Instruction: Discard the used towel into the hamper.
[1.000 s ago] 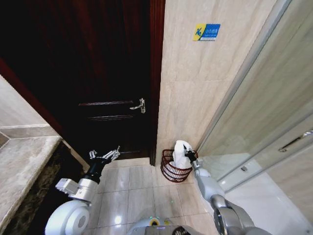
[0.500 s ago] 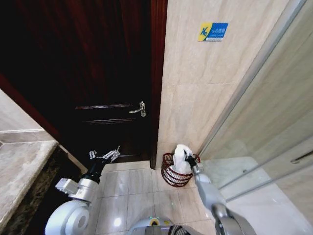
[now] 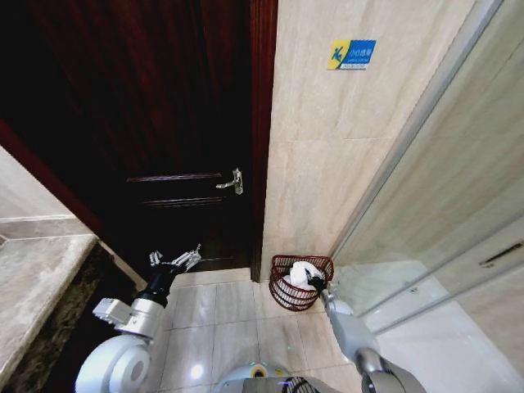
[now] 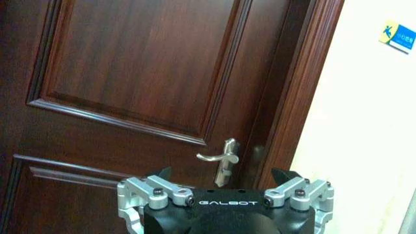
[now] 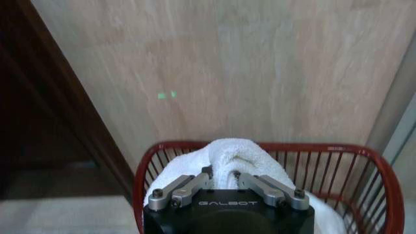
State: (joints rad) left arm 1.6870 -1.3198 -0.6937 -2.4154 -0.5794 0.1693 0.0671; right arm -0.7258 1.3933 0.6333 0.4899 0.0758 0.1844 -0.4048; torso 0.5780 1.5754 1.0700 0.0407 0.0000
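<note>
The towel (image 3: 301, 275) has dropped from standing tall above the rim to lying low inside the hamper (image 3: 282, 292), which sits on the floor at the wall's foot, right of the door (image 3: 164, 123). The right gripper (image 3: 313, 278) still pinches the cloth, so release remains. The left gripper (image 3: 174, 259) hovers near the door, fingers spread, empty.

Bathroom, likely hotel or home: beige tiled walls (image 3: 327, 147), glossy floor tiles (image 3: 213, 319), dark wood door (image 3: 147, 123) upper left, glass shower partition (image 3: 442, 213) right, stone counter (image 3: 33, 278) lower left.
</note>
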